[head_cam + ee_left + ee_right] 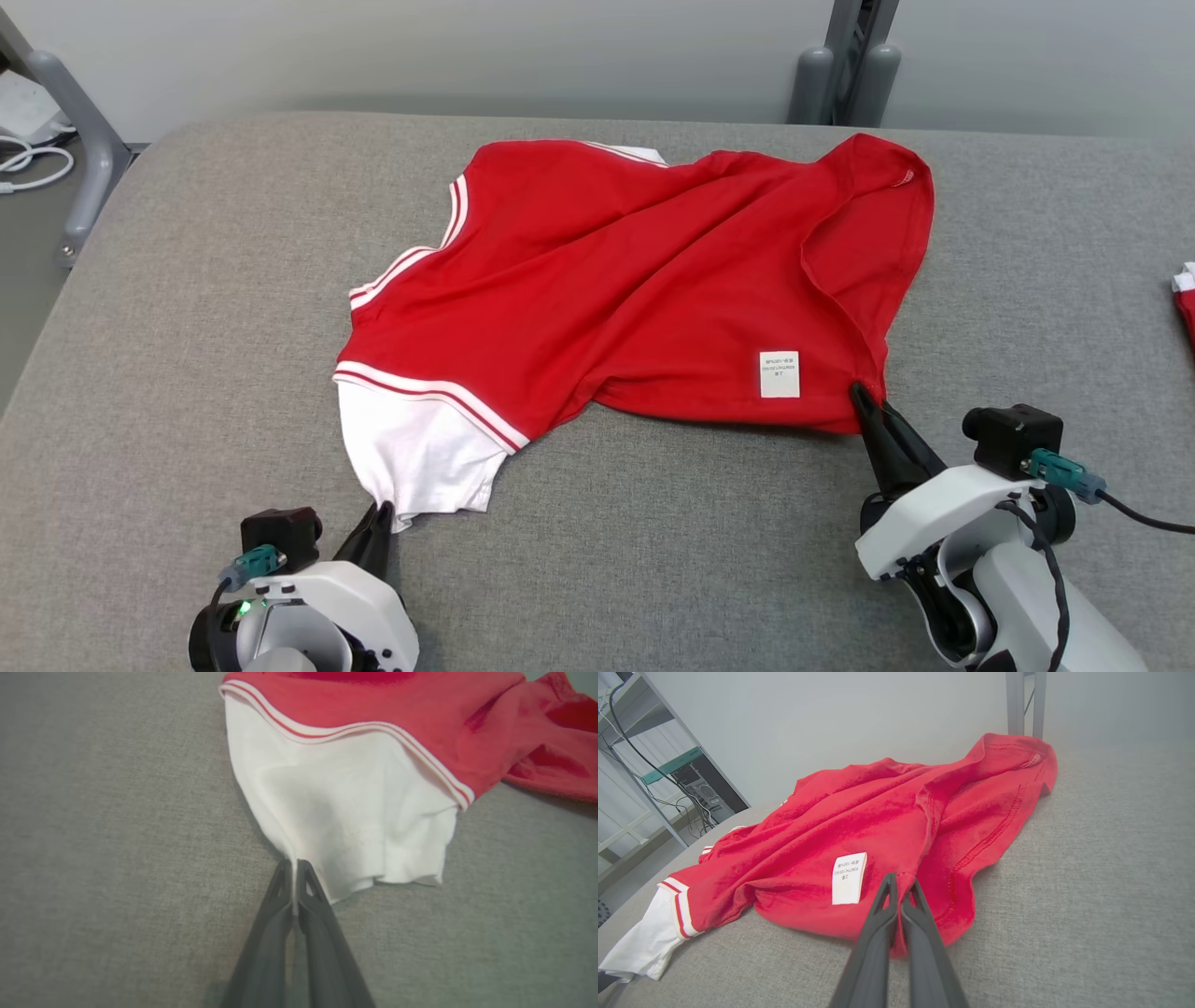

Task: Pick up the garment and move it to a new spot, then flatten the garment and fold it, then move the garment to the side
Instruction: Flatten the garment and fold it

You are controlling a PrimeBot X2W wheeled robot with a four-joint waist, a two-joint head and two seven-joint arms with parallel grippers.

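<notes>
The garment (616, 280) is a red shirt with white sleeves and striped trim, lying rumpled and right side out on the grey padded table (187, 308); a white care label shows near its front hem. My left gripper (381, 511) is shut on the edge of the white sleeve (345, 812) at the lower left; in the left wrist view a thin fold of white cloth sits between the fingers (295, 877). My right gripper (859, 392) is shut on the red hem at the lower right, and the right wrist view shows the red cloth (878, 826) bunched around the fingertips (901, 886).
Another red and white piece of cloth (1184, 299) lies at the table's right edge. A grey metal frame post (89, 140) stands past the far left corner, with a second post (845, 65) behind the table. Shelving with cables (654, 779) stands off to the left.
</notes>
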